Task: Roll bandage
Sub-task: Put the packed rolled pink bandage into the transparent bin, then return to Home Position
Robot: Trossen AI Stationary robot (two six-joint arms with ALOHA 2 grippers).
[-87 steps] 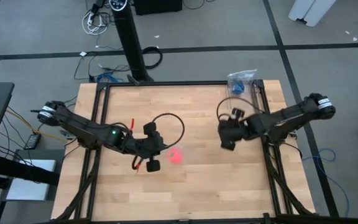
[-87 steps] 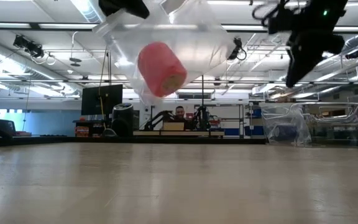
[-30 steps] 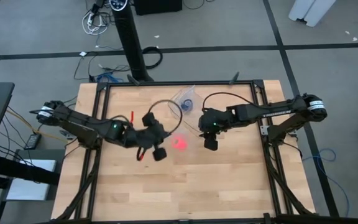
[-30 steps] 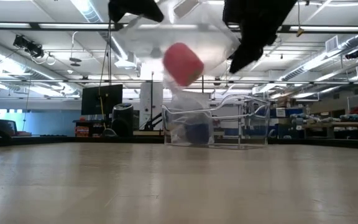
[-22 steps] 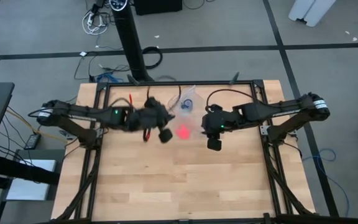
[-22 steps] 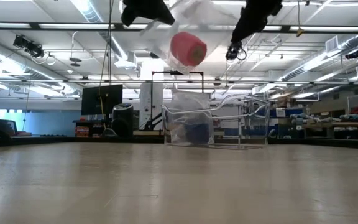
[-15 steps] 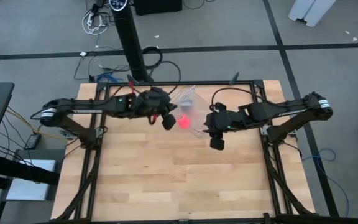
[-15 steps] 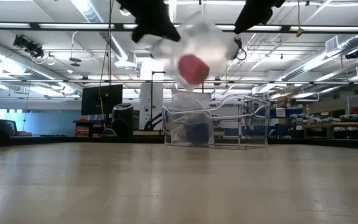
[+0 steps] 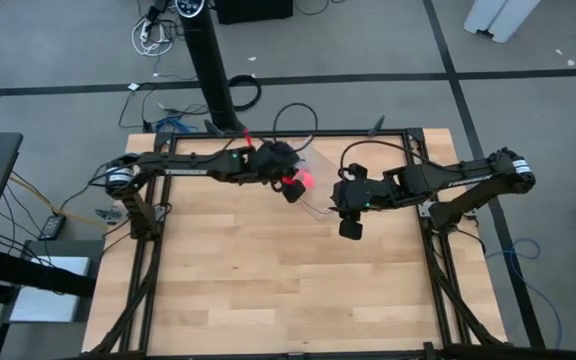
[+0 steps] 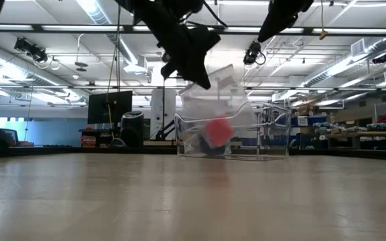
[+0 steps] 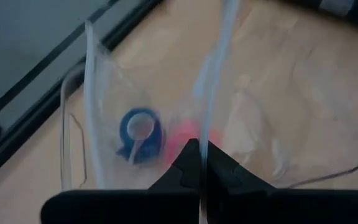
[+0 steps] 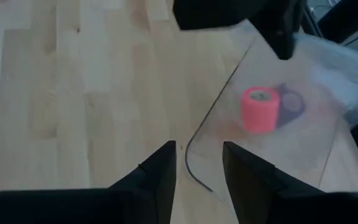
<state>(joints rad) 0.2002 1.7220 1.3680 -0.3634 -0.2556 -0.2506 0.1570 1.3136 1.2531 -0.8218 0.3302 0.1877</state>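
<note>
The bandage is a small pink roll (image 10: 216, 129) inside a clear plastic bag (image 10: 213, 94). The bag hangs from my left gripper (image 10: 198, 79) near the table's far edge and reaches down into a transparent container (image 10: 268, 137). The roll also shows in the high view (image 9: 306, 180) and the right wrist view (image 12: 259, 109). My left gripper (image 11: 199, 163) is shut on the bag. My right gripper (image 9: 349, 222) is open and empty, raised above the table just right of the container; its fingers show in its wrist view (image 12: 197, 163). My left gripper pinches the clear bag's upper edge (image 11: 202, 127) between its two shut fingers, slanting down from above. The bag hangs below the fingers with the pink roll (image 11: 185, 134) at its bottom, level with the container's inside. I cannot tell whether the bag rests on the container's floor.
The transparent container's rim (image 11: 72, 118) stands at the far middle of the table and holds a blue roll (image 11: 140, 128). A black frame rail (image 9: 268, 134) runs along the table's far edge. Bare wood (image 9: 288, 280) lies toward the near edge.
My left gripper has carried the bag toward the table's far edge and right, then down, so the pink roll has dropped from high above the table to the container's level. My right gripper has gone up and slightly left, staying open.
</note>
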